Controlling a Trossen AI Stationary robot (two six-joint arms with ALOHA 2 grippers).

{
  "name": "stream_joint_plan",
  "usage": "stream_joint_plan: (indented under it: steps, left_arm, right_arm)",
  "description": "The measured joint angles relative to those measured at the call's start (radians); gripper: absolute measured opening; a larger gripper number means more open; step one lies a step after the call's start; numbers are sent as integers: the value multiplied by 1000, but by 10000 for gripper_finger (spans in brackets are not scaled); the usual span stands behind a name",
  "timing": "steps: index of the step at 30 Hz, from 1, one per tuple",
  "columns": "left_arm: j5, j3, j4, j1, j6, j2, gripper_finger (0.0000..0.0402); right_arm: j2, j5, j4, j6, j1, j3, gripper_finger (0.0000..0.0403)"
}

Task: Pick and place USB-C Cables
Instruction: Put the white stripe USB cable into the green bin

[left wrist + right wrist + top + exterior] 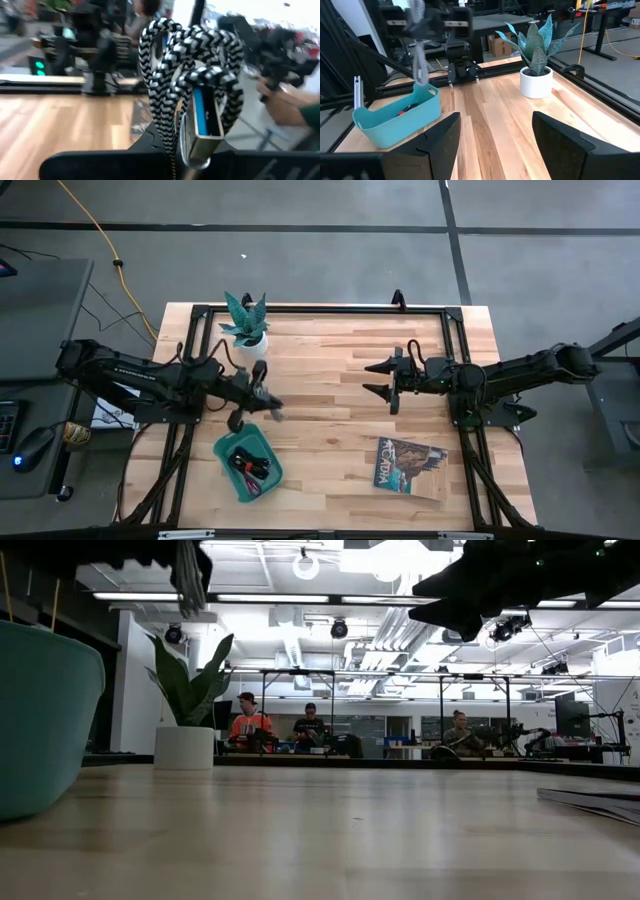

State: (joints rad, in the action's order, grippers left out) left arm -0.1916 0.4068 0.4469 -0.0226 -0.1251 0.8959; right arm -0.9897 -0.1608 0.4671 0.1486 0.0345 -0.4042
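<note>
My left gripper (262, 402) is shut on a black-and-white braided USB-A cable coil (190, 75), held in the air just beyond the far rim of the teal tray (225, 448). In the right wrist view the coil (420, 62) hangs over the tray (395, 120). Two more cable bundles, one black with red and one maroon (250, 468), lie inside the tray. My right gripper (385, 378) hovers open over the right half of the table, nothing between its fingers (560, 142). My left gripper pinches the braided coil between its two fingers, at the loops near the metal plug with a blue insert (202, 122). The fingers come at it about level. The coil is lifted clear and its loose loops (421, 75) hang below the gripper, above the tray's rim.
A white pot with a green plant (247, 330) stands at the far left of the table. A magazine (410, 465) lies near the right front. A yellow cord (100, 240) runs over the floor beyond the table. People sit at desks in the room behind (250, 725).
</note>
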Motion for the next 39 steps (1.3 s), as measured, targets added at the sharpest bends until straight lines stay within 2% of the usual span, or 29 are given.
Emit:
stream_joint_plan:
  steps: [3,8,10,13,20,24,30,33,39]
  left_arm:
    - [33,98,-188,70,29,0,0]
    - [248,280,-603,242,73,26,0]
    - [281,337,-732,316,48,47,0]
    - [283,395,-826,427,-29,100,0]
    - [328,503,-908,630,-180,292,0]
    - [337,555,-946,661,-195,414,0]
    - [353,588,-1017,633,-189,570,0]
    - [353,589,-1081,616,-189,620,0]
    - [339,589,-1104,604,-203,701,0]
  right_arm:
    - [0,0,0,0,0,0,238]
    - [0,0,0,0,0,0,238]
    - [0,0,0,-1,0,0,238]
    - [0,0,4,-1,-2,0,238]
    - [-1,-37,8,-19,-2,0,238]
    - [-1,-48,12,-19,-2,0,238]
    - [-4,-47,9,-18,-2,0,238]
    - [-17,-47,8,-18,-2,-2,238]
    - [-62,-47,20,-18,-2,-1,238]
